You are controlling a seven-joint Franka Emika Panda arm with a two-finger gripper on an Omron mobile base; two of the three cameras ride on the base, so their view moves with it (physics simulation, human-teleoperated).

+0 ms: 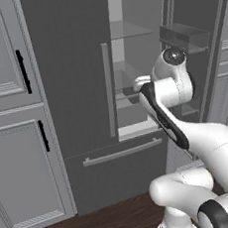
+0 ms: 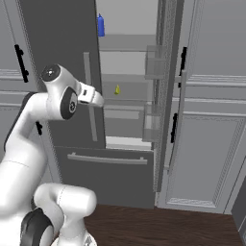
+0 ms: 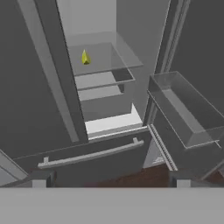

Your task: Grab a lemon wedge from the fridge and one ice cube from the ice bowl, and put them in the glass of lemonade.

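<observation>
The fridge (image 1: 73,90) (image 2: 57,38) stands with its right door swung open and its left door closed. A tiny yellow lemon wedge (image 2: 117,90) (image 3: 85,57) lies alone on a clear middle shelf inside. My gripper (image 3: 110,178) hangs in front of the opening, well short of the shelf. It looks in at the wedge, which is up and to the left in the hand view. The fingertips (image 3: 39,177) stand wide apart with nothing between them. The ice bowl and the glass of lemonade are out of view.
A blue bottle (image 2: 101,25) stands on the top shelf. Clear door bins (image 3: 188,109) (image 1: 185,34) jut from the open door on the right. The closed left door's edge (image 3: 57,87) borders the opening. Below is the freezer drawer handle (image 1: 122,152). Panelled cabinets (image 1: 9,97) (image 2: 211,120) flank the fridge.
</observation>
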